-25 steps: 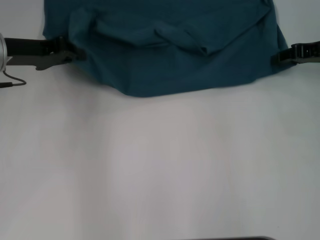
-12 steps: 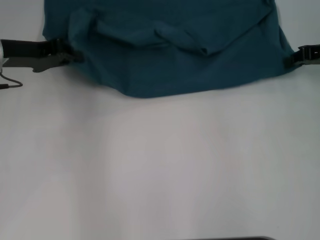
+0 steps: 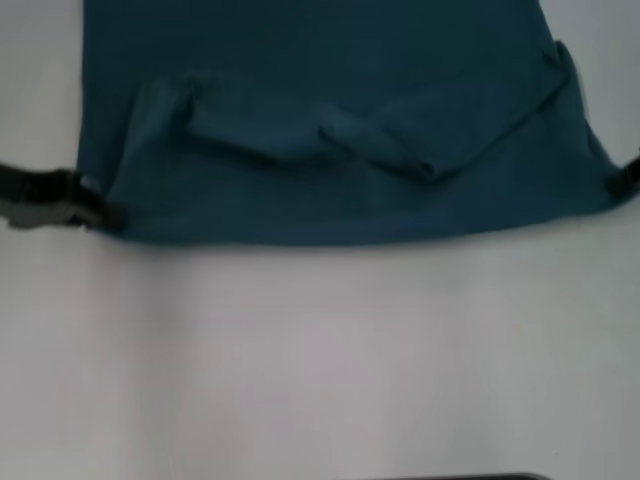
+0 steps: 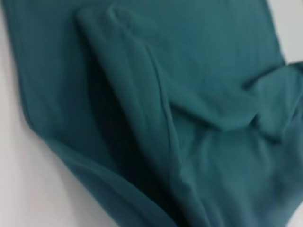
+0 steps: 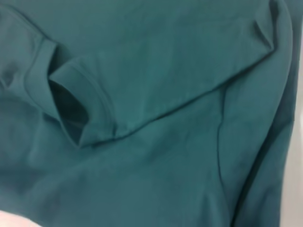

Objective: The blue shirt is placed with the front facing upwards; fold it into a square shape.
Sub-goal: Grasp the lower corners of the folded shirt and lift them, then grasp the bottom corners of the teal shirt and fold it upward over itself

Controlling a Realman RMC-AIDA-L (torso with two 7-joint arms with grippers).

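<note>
The blue shirt (image 3: 330, 130) lies at the far edge of the white surface (image 3: 320, 360), its upper part cut off. The left gripper (image 3: 95, 208) and right gripper (image 3: 622, 180) sit at its near corners; both look clamped on cloth, their fingers mostly hidden.

blue shirt (image 3: 330, 130) on table (image 3: 320, 360) at far side, left tool (image 3: 95, 210) at its left corner, right tool (image 3: 625, 180) at right
</note>
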